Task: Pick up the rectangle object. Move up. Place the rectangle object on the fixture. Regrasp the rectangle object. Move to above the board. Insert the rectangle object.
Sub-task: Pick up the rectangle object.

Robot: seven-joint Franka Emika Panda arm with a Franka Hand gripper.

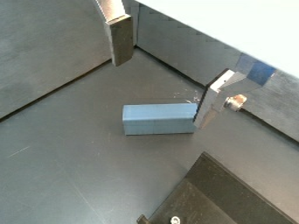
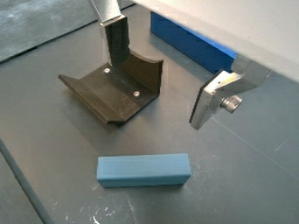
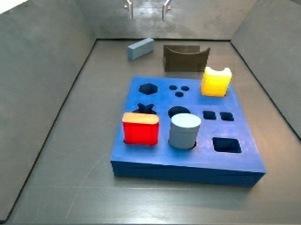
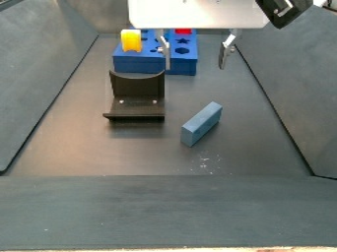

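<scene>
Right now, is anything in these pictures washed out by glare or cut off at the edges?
In a side view the white patch at the top is the tool's own body, fingers apart above the floor. In both wrist views the tool's white body fills a corner. In a wrist view the rectangle object is sharp, with a soft shadow, and the fixture is cut off. In a side view the board is evenly lit.

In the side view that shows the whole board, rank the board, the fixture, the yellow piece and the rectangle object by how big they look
1. The board.
2. The fixture.
3. The yellow piece.
4. The rectangle object.

The fixture and rectangle object sit farther back, so they look smaller. The pincer hangs open above.
</scene>
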